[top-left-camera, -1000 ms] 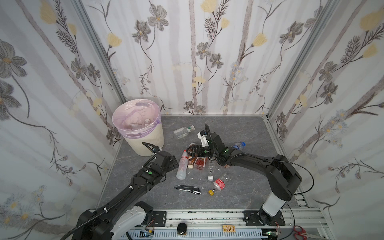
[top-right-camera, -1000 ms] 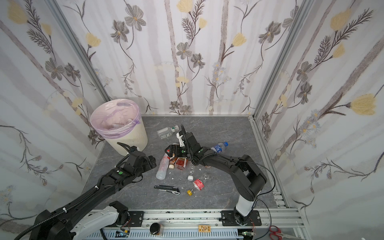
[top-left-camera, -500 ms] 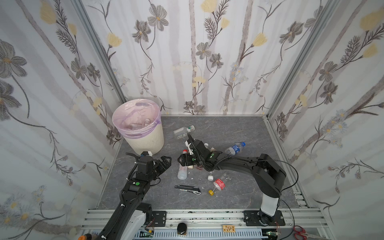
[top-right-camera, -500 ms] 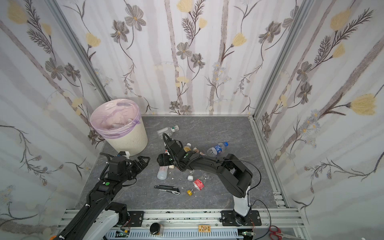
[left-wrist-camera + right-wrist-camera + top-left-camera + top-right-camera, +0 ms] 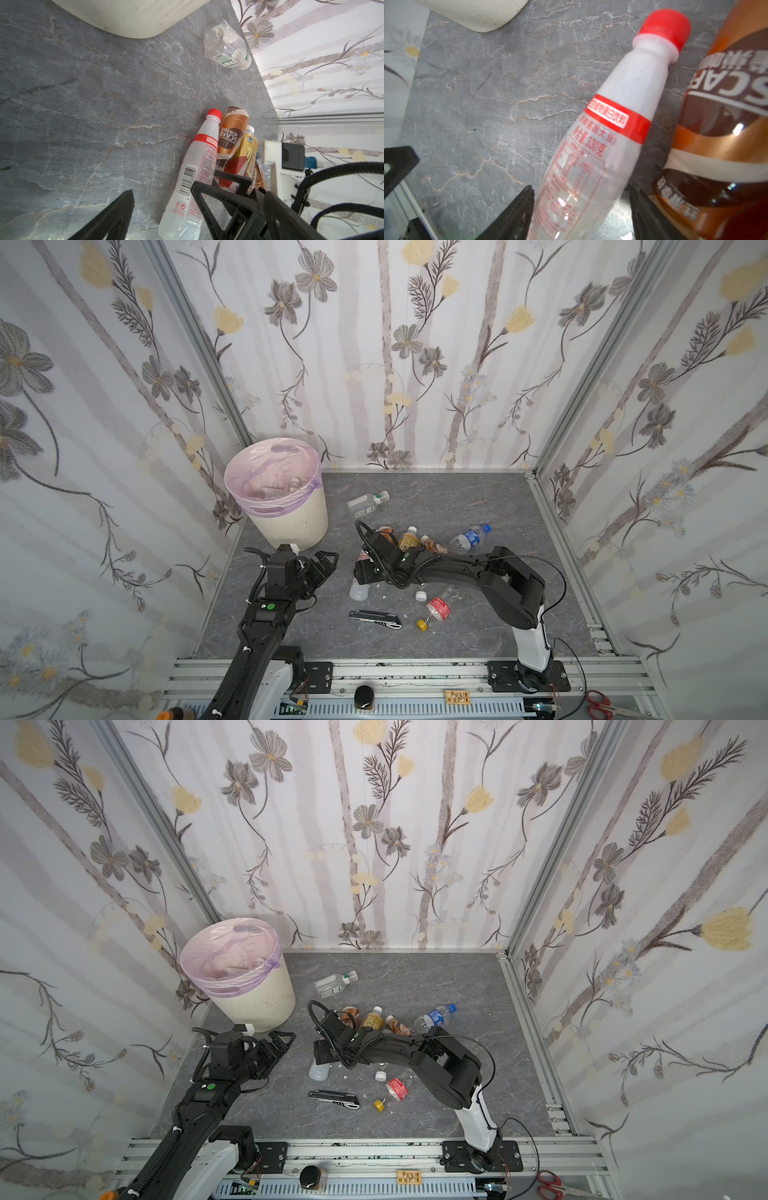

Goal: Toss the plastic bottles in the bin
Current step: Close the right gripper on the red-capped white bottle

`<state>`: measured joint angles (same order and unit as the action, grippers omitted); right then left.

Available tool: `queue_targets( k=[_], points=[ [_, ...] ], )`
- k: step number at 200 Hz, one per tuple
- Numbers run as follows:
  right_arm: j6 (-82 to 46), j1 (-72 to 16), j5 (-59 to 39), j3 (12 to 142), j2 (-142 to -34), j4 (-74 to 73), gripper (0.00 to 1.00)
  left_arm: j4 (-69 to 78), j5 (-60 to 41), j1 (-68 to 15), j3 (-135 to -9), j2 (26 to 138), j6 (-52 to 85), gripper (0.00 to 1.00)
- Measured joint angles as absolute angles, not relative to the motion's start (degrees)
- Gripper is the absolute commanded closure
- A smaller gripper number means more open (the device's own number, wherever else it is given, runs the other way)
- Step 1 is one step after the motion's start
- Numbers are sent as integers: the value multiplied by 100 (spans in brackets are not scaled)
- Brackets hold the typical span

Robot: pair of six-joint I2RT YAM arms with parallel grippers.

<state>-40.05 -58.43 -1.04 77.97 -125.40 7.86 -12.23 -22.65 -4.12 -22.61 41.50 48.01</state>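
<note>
right end effector (image 5: 581, 191) half-wide, red-capped bottle (image 5: 618, 116) between jaws | left end effector (image 5: 162, 190) wide

The bin (image 5: 299, 522) stands at the table's (image 5: 478, 497) back left corner, with several bottles (image 5: 277, 488) lying inside it. Just right of the bin lies a lone bottle (image 5: 366, 502). Farther right and nearer the front, a huddle of bottles (image 5: 409, 539) lies touching, with an outlying bottle (image 5: 469, 537) beyond it. The left gripper (image 5: 326, 566) hangs just before the bin. To its right, the right gripper (image 5: 360, 578) straddles a lying bottle (image 5: 193, 166). Farthest forward of the bin lie the knife (image 5: 375, 619), a loose cap (image 5: 421, 596) and the foremost bottle (image 5: 438, 608).
</note>
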Motion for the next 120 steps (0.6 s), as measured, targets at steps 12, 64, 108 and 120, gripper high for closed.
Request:
queue_targets(
  k=[12,64,108,120],
  points=[
    [-4007,-5843,-89,7826,-12608,825,31,-1223,-2287,-410,-2261,4150,4797,0],
    [-4003,-5843,-89,7988,-12796,1050,40,-1221,-2318,-405,-2261,4141,4779,0],
    [-4001,-5837,-93,8088,-12829,1059,47,-1219,-2318,-405,-2257,4178,4777,0],
    [-3997,-5826,-106,8088,-12759,1083,48,-1219,-2318,-405,-2255,4195,4777,0]
  ],
)
